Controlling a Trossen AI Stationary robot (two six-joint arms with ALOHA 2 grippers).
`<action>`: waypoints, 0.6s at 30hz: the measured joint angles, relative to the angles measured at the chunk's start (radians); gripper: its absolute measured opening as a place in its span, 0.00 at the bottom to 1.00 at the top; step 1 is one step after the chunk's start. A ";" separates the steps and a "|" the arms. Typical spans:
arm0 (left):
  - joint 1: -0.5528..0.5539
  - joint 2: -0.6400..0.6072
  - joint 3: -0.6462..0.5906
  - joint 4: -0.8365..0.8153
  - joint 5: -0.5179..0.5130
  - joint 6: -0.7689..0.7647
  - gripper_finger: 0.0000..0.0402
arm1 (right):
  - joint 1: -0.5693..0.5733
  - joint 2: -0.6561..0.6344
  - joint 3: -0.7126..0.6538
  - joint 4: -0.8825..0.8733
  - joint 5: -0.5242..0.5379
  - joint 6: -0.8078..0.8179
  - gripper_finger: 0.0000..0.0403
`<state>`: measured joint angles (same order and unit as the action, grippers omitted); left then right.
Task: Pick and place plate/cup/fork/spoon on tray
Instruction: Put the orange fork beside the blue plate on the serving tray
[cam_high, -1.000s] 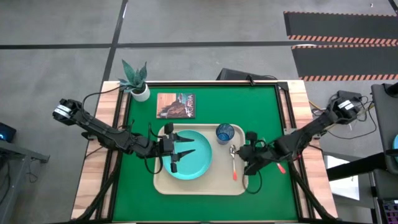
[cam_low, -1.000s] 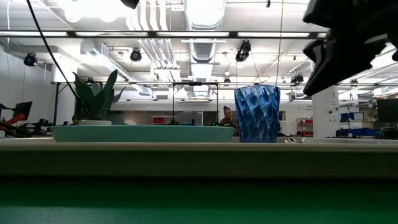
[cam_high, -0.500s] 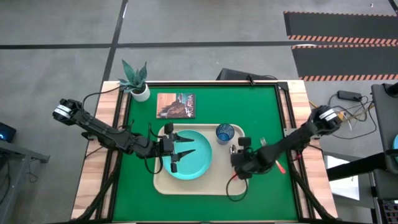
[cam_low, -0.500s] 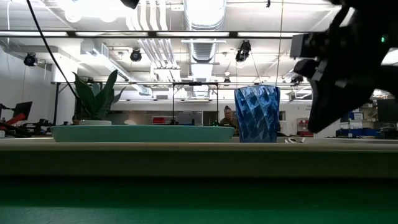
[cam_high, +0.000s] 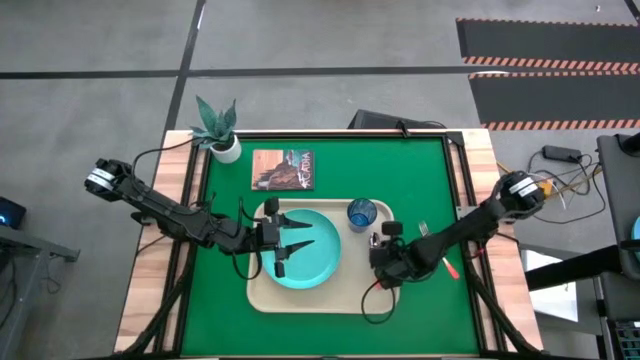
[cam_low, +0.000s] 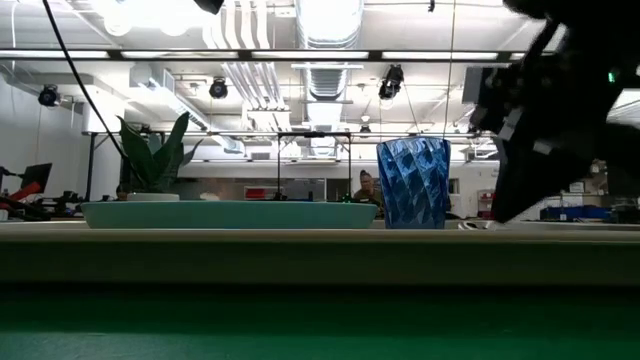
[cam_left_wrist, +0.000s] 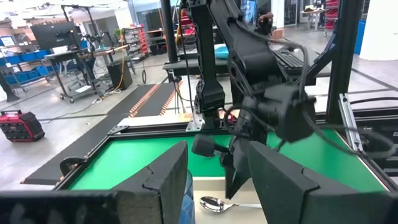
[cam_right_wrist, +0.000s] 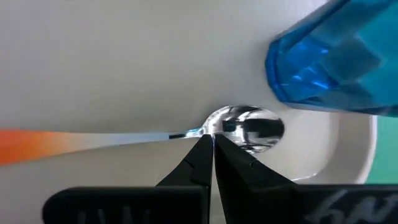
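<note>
The beige tray (cam_high: 262, 296) holds the turquoise plate (cam_high: 318, 262), the dark blue cup (cam_high: 361, 213) and the spoon (cam_right_wrist: 245, 126). The spoon has an orange handle (cam_right_wrist: 31, 144) and lies right of the plate. My right gripper (cam_right_wrist: 212, 140) is shut and points steeply down at the spoon's neck, close to the cup (cam_right_wrist: 329, 62). The fork (cam_high: 424, 229) lies on the green mat right of the tray, partly under my right arm. My left gripper (cam_high: 308, 234) hovers open and level above the plate. My right gripper has its shut fingertips (cam_right_wrist: 202, 149) right at the spoon's neck (cam_right_wrist: 194, 132), where stem meets bowl. It comes from above, slanting in from the table's right. Whether the tips touch the metal, I cannot tell. The spoon lies flat on the tray.
A white pot with a green plant (cam_high: 222, 135) stands at the far left corner, and a brown picture card (cam_high: 283, 169) lies beside it. Bare green mat (cam_high: 420, 175) stretches far of the tray and along its right side.
My right gripper has gone down toward the spoon. It has tipped more steeply downward and stayed shut. Most of this happened early in the second.
</note>
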<state>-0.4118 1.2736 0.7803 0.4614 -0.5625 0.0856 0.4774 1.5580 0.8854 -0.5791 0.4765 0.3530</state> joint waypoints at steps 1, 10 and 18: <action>0.000 0.000 0.000 0.000 0.000 0.000 0.39 | 0.000 -0.016 0.007 -0.011 -0.011 0.018 0.02; 0.000 0.000 0.000 0.000 0.000 0.000 0.39 | -0.004 -0.185 0.052 -0.275 -0.257 0.361 0.02; 0.000 0.000 0.000 0.000 0.000 -0.001 0.39 | -0.009 -0.313 -0.072 -0.531 -0.380 0.724 0.02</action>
<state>-0.4118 1.2736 0.7803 0.4618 -0.5622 0.0849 0.4683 1.2453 0.8138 -1.1099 0.0961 1.0769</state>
